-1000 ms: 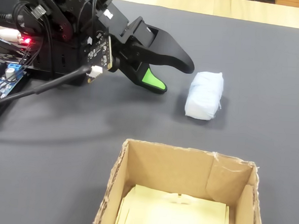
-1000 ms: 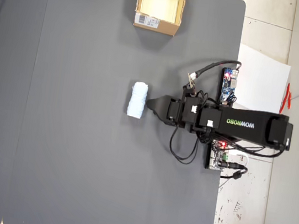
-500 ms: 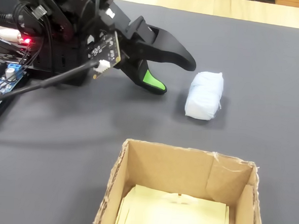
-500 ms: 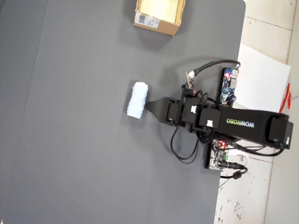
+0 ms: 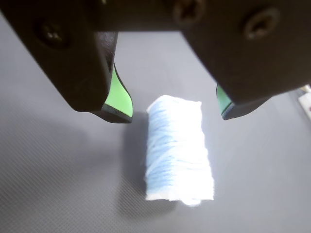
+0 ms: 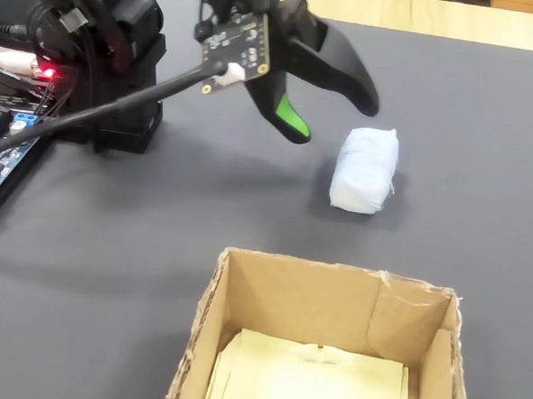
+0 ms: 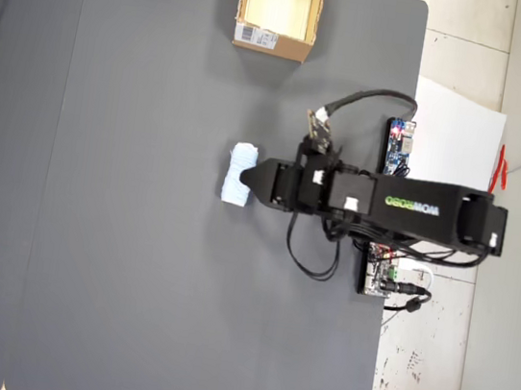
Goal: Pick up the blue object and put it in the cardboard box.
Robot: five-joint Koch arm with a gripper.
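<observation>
The gripper is hovering wide open above the blue object at frame centre; soft and light, it is probably best squeezed across its middle.

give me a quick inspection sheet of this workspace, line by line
surface: dark grey mat, no spills seen
job's things: blue object lying on the mat, not gripped; cardboard box open, pale yellow inside, barcode label on one side in the overhead view
clutter: white cable at the left edge of the mat, dark object at its top left corner
grippers: gripper open, by the far end of the roll, green pads showing
cables: black cable running to the wrist, more looped beside the arm base
surroundings: circuit boards at the mat edge, white sheet, pale floor
</observation>
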